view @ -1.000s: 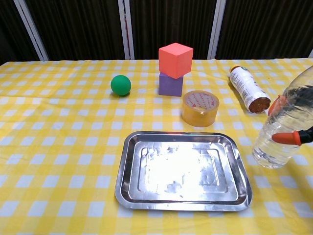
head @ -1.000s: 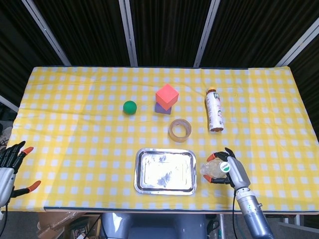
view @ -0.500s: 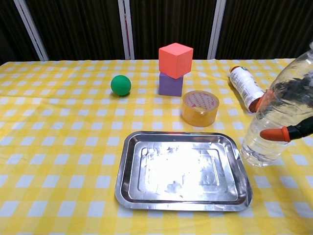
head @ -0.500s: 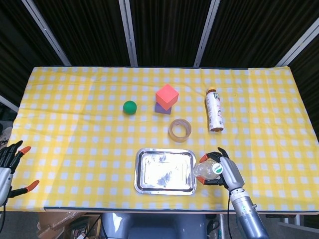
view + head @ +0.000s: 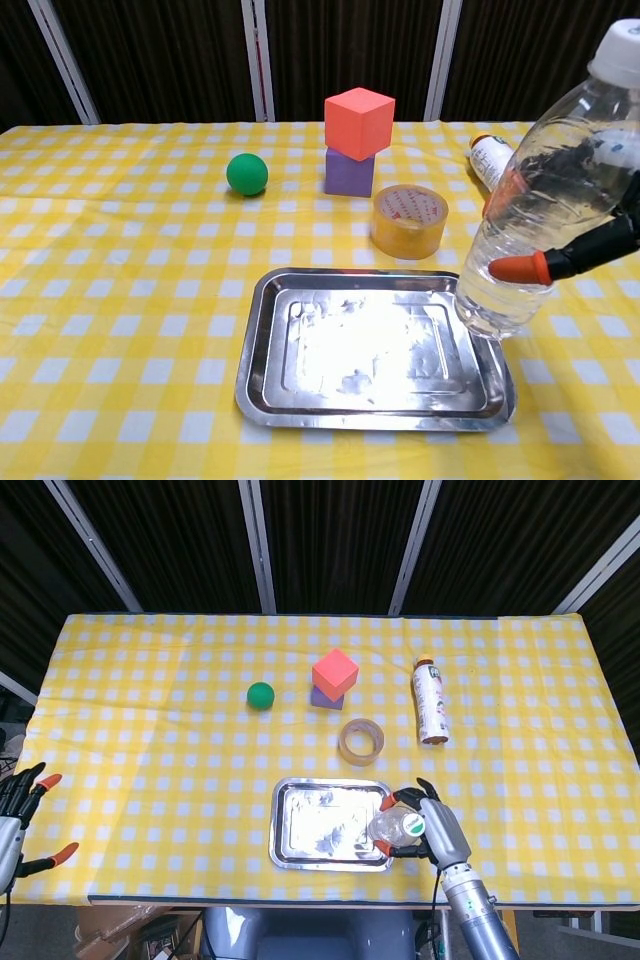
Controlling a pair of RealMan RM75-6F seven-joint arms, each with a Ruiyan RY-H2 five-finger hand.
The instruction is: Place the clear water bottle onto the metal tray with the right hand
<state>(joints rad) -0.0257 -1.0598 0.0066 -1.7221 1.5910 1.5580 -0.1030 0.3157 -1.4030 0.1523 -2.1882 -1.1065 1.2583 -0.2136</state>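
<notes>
Nearest me, my right hand [image 5: 432, 826] grips the clear water bottle [image 5: 540, 200], orange fingertips [image 5: 518, 268] wrapped around its body. In the chest view the bottle leans a little, its white cap up and to the right, its base hanging over the right edge of the metal tray [image 5: 270, 345]; whether it touches the tray I cannot tell. In the head view the bottle [image 5: 392, 827] overlaps the tray's [image 5: 290, 825] right rim. My left hand [image 5: 20, 815] is far off to the tray's left, at the bench's [image 5: 150, 770] near corner, fingers spread and holding nothing.

Just beyond the tray, toward its right end, lies a roll of clear tape [image 5: 409, 220]. Behind the tape stands a purple cube [image 5: 347, 173] with a red cube [image 5: 358, 122] stacked on it. Left of the cubes sits a green ball [image 5: 247, 173]. Right of the tape, beyond the tray's right end, a labelled bottle [image 5: 431, 701] lies on its side on the yellow checked cloth.
</notes>
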